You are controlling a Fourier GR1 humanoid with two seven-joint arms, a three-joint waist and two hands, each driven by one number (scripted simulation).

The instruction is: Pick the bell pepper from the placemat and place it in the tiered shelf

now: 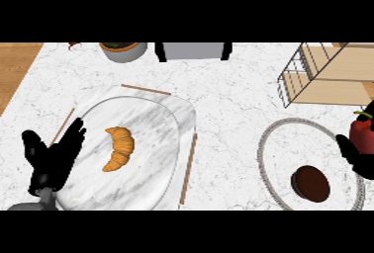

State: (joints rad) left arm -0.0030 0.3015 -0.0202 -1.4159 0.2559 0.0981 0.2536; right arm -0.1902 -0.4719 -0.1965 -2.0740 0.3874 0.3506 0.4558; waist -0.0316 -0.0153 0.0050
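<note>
A red bell pepper (361,129) with a green stem shows at the right edge, over the rim of a round grey-edged placemat (272,148). My right hand (358,158) curls round its lower side and is partly cut off by the view's edge. The tiered shelf (329,74), dark wire with wooden boards, stands at the upper right, just above the pepper. My left hand (53,153) rests open with fingers up at the lower left, over the edge of a marble platter.
A croissant (119,147) lies on the marble platter (146,123) at the left. A dark brown disc (310,183) sits on the round placemat. A grey pot (122,50) and a grey box (194,50) stand along the far edge.
</note>
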